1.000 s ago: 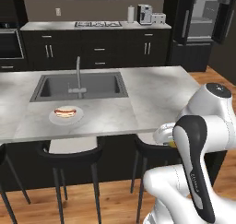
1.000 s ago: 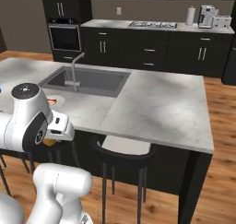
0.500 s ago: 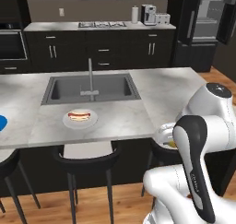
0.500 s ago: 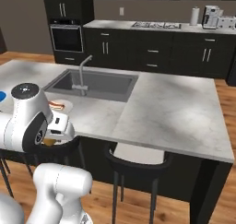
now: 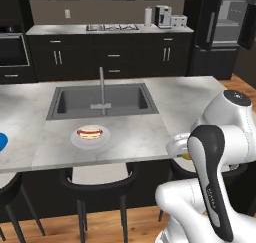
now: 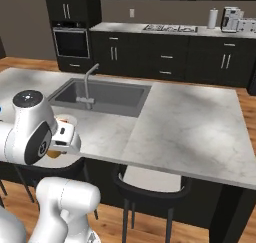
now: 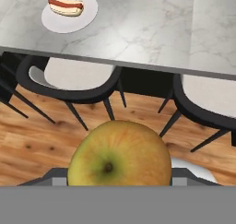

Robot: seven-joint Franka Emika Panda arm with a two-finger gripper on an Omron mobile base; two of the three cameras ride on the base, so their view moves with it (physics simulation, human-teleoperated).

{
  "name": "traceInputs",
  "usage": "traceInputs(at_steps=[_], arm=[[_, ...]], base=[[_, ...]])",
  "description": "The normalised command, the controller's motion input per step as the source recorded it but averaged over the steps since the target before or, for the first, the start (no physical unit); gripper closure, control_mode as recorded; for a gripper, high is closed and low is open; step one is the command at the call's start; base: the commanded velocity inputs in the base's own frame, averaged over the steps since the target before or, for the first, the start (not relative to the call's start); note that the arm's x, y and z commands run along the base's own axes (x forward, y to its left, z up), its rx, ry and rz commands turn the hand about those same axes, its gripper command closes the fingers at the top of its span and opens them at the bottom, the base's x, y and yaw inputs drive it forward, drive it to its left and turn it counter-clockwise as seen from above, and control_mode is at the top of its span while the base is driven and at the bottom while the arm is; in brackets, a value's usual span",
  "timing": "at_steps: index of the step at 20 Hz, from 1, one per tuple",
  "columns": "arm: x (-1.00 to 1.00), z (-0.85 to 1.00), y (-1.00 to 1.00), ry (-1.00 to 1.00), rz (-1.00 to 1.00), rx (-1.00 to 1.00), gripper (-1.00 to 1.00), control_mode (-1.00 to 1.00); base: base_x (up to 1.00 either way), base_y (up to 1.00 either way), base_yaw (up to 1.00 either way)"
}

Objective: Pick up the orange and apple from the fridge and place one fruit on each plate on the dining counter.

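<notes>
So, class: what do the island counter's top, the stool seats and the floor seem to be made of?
Counter top: looks like polished stone, probably marble, from its light grey veining.
Stool seats: pale cushion in a dark shell, perhaps plastic or metal; unclear.
Floor: wood planks with warm brown grain, or a laminate.

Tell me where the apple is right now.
The apple is in the gripper, low in the hand view, above the wood floor just short of the dining counter edge and its stools.
</notes>
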Motion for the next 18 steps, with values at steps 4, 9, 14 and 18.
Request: traceInputs(at_steps=[4, 9, 14, 18], arm=[[0.00, 0.00, 0.00, 0.00, 0.00, 0.00, 1.00, 1.00], [0.00, 0.00, 0.00, 0.00, 0.00, 0.00, 1.00, 1.00], [0.00, 0.00, 0.00, 0.00, 0.00, 0.00, 1.00, 1.00], [0.00, 0.00, 0.00, 0.00, 0.00, 0.00, 1.00, 1.00]], base=[[0.15, 0.23, -0.02], [0.10, 0.37, -0.08], [0.20, 0.35, -0.11], [0.29, 0.27, -0.08]])
